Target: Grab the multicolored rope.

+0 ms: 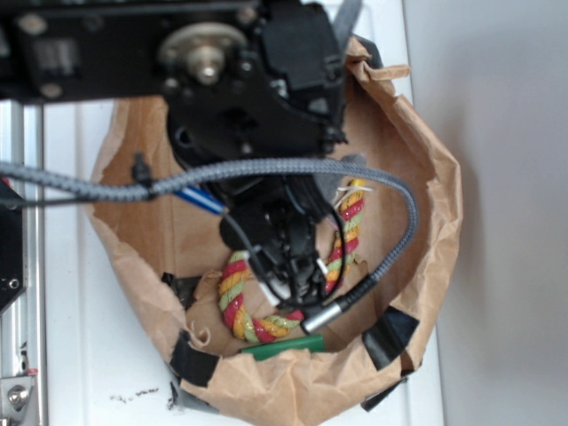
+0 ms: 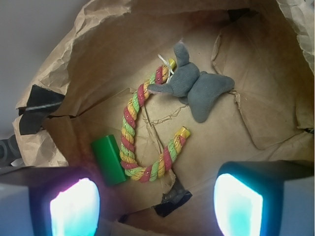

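Your wrist view looks down into a brown paper bag with black tape patches on its rim. Working left to right across its floor: a short green stick lies at the left, just beside the lower left bend of the multicolored rope. The rope lies loose in a U-shaped curve, one end near the bag's centre, the other running up to the grey plush elephant, which overlaps that upper end.

Your gripper stands wide apart: the left pad and the right pad sit at the bottom corners of the frame, with bare bag floor and the rope's lower bend showing between them. Nothing is clamped, and neither pad visibly touches the rope.

In the exterior view, the arm reaches down into the bag and hides most of its floor; the rope's curve shows on either side of the fingers, with the green stick at the bag's near wall.
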Robot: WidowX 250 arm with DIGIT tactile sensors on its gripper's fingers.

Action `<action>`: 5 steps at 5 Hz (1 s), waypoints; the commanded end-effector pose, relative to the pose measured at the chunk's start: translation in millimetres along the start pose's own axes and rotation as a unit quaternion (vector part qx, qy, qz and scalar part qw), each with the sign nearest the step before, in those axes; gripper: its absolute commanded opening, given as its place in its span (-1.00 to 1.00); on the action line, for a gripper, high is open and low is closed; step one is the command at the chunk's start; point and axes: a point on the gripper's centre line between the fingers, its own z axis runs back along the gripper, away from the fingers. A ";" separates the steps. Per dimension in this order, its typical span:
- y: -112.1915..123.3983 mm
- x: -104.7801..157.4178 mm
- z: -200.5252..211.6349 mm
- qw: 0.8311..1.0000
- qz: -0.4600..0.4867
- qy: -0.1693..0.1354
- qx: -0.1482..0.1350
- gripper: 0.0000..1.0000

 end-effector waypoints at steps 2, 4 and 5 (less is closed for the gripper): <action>3.9 16.7 -24.0 0.998 0.028 -0.053 -0.004 1.00; 16.0 12.4 -75.6 0.994 0.038 -0.093 0.034 1.00; 22.5 12.1 -94.2 0.993 0.033 -0.101 0.056 1.00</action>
